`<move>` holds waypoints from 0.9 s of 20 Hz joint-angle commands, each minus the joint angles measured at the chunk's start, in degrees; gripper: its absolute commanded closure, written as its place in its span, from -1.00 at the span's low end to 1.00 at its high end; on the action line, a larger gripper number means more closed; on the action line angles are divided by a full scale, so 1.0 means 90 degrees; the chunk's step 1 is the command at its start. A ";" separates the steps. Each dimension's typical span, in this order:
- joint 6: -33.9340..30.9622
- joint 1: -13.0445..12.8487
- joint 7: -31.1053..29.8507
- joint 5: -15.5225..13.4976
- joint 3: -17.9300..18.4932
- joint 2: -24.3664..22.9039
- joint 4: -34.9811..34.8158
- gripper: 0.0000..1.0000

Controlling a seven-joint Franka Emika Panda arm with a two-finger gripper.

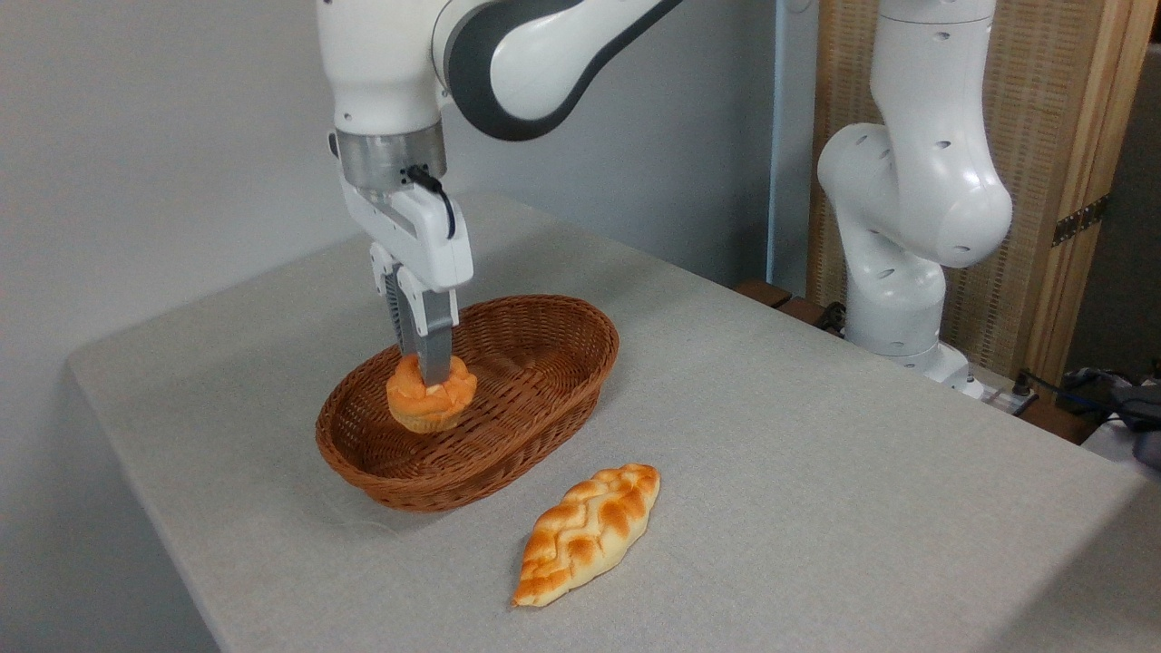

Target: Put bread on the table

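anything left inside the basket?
Only the round bun, and it is pinched in the gripper, apparently lifted off the basket floor. The woven bottom on the right is bare. The near wall hides the floor right behind it.

- One small round bun (430, 392), pinched in the fingers of one gripper (434, 376).
- One long braided loaf (587, 532).
- Two breads altogether.
- One brown wicker basket (544, 399).
- One cloth-covered table (816, 435).
- Two white robot arms (907, 181).
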 commanded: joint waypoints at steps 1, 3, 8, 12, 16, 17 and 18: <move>-0.0314 0.0047 0.0034 -0.0141 0.0118 -0.0297 0.0128 0.32; -0.0402 0.0086 0.0054 -0.0141 0.0215 -0.0375 0.0138 0.32; -0.0617 0.0086 0.0093 -0.0092 0.0674 -0.0541 0.0138 0.27; -0.0637 0.0086 0.0112 -0.0053 0.1104 -0.0619 0.0128 0.26; -0.0753 0.0086 0.0103 -0.0034 0.1688 -0.0619 0.0128 0.26; -0.0793 0.0086 0.0112 -0.0034 0.1845 -0.0619 0.0128 0.24; -0.0793 0.0086 0.0132 -0.0034 0.1905 -0.0619 0.0118 0.23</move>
